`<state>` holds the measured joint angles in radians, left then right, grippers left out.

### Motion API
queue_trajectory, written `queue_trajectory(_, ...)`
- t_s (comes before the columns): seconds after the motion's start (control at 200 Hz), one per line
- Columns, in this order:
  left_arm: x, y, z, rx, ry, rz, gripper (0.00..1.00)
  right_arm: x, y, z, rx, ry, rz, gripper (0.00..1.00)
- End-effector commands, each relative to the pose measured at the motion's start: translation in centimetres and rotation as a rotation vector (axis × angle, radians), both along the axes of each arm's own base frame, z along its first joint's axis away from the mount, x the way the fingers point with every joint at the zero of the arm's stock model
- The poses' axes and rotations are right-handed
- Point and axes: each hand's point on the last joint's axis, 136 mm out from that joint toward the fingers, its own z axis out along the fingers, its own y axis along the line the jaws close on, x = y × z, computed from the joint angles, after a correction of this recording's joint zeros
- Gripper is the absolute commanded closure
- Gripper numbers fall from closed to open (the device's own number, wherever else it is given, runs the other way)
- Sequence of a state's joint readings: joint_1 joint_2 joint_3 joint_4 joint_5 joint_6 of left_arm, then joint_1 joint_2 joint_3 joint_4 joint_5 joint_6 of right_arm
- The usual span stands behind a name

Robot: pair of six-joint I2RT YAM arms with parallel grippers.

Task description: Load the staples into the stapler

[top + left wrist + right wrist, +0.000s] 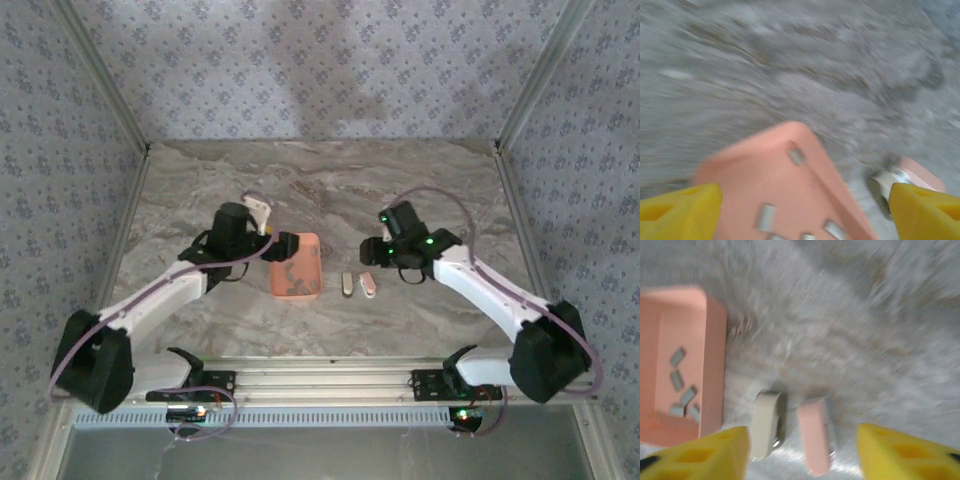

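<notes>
Two slim staplers lie on the marble table side by side, a cream-white one [765,422] and a pink one [814,436], also seen from above as stapler [357,285]. The staples [682,385], several small grey strips, lie loose in the salmon-orange tray [714,365]. My right gripper [802,457] hovers open over the two staplers, one yellow finger on each side of the pair. Open as well, my left gripper [802,220] hangs above the tray [740,172] and its staples [765,217], touching nothing. Both wrist views are blurred.
The tray [296,265] sits mid-table, just left of the staplers. From above, the left gripper [288,244] is at the tray's far left corner and the right gripper [375,257] just beyond the staplers. Patterned walls enclose the table on three sides.
</notes>
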<state>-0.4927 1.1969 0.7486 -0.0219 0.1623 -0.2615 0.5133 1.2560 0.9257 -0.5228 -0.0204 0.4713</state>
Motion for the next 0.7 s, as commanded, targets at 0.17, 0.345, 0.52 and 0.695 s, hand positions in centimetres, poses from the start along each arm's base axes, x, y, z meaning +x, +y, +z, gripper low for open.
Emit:
queue_trajectory(0.17,1.7,15.3,3.7,0.235,-0.326,0.569,0.01,4.4,-11.1,2.3,-0.225,-0.375,-0.174,0.0)
queue_trajectory(0.345,1.1,19.4,1.8,0.264,-0.373,0.693,0.02,5.5,-15.4,0.9,-0.259,-0.46,-0.256,0.0)
queue_trajectory(0.52,1.6,20.5,-2.6,0.36,-0.348,0.681,0.01,6.3,-19.0,-1.4,-0.299,-0.513,-0.324,0.0)
queue_trajectory(0.695,3.8,19.0,-5.1,0.346,-0.447,0.553,0.02,8.1,-21.4,-3.7,-0.261,-0.557,-0.373,0.0)
